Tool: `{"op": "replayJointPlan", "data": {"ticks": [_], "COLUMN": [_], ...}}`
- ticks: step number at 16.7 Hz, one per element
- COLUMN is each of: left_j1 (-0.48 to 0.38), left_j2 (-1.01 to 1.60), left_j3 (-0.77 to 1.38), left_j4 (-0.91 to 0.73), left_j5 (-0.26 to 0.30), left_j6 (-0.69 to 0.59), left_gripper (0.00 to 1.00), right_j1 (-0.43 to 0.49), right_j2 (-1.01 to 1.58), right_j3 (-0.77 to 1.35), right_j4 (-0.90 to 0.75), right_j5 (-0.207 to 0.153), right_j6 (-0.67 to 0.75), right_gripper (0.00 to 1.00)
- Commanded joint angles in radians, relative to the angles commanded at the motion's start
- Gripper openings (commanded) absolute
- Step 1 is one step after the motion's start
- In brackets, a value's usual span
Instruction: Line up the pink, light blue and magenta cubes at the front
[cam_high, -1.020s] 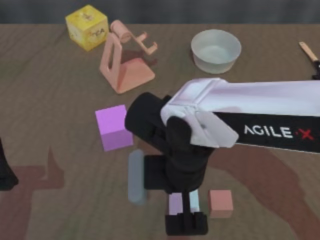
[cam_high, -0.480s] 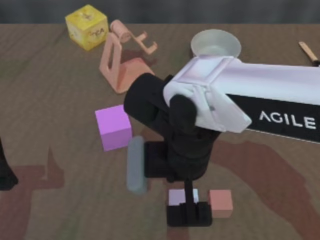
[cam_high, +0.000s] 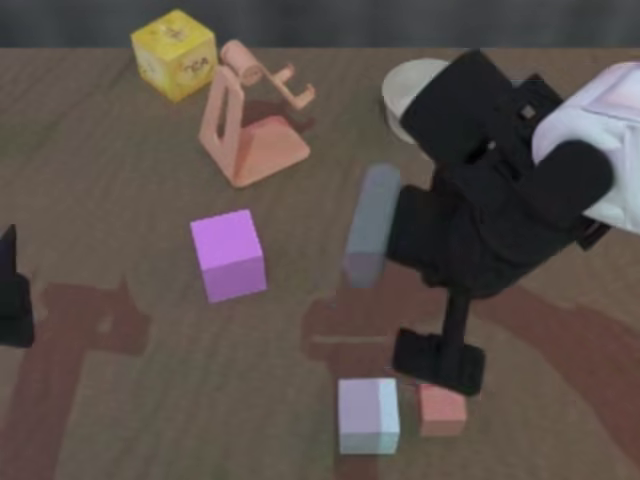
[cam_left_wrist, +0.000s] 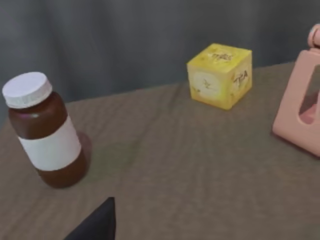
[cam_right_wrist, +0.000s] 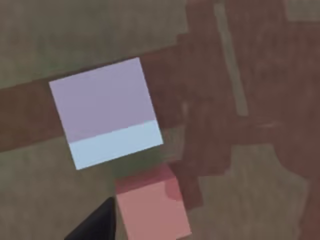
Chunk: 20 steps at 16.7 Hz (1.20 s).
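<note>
The light blue cube (cam_high: 368, 415) rests on the table near the front edge, close beside the smaller pink cube (cam_high: 442, 408) to its right. The right wrist view looks down on both, the light blue cube (cam_right_wrist: 106, 112) and the pink cube (cam_right_wrist: 152, 210), with a narrow gap between them. Farther back and to the left lies the magenta cube (cam_high: 229, 254), alone. My right gripper (cam_high: 438, 362) hangs open above the pink cube's back edge, holding nothing; one fingertip (cam_right_wrist: 97, 224) shows next to the pink cube. My left gripper (cam_high: 12, 292) is parked open at the left edge.
At the back left are a yellow printed cube (cam_high: 175, 53) and a salmon-pink stand (cam_high: 250, 120). My right arm partly covers a pale bowl (cam_high: 408, 85) at the back. The left wrist view shows a brown bottle with a white cap (cam_left_wrist: 45, 131).
My right gripper has let go of the light blue cube, risen and pulled back to the right. The cube stays beside the pink cube. The left gripper has edged slightly into view.
</note>
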Motion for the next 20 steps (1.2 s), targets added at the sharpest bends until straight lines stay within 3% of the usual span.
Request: {"op": "replayJointPlan", "data": {"ticks": [9, 15, 20], "left_j1": [-0.179, -0.289, -0.343], "left_j2": [1.003, 1.532, 1.794], "left_j3": [0.756, 1.194, 1.435], "left_j4": [-0.519, -0.815, -0.949], "left_j5": [0.0, 0.004, 0.001], "left_j6": [0.358, 0.568, 0.674], "left_gripper": [1.0, 1.0, 1.0], "right_j1": [-0.396, -0.614, -0.715], "right_j2": [-0.867, -1.345, -1.576], "right_j3": [-0.642, -1.032, -1.213], "right_j4": [0.445, 0.697, 0.83], "right_j5": [-0.02, 0.009, 0.039], "right_j6": [0.29, 0.464, 0.553], "right_gripper": [1.0, 1.0, 1.0]}}
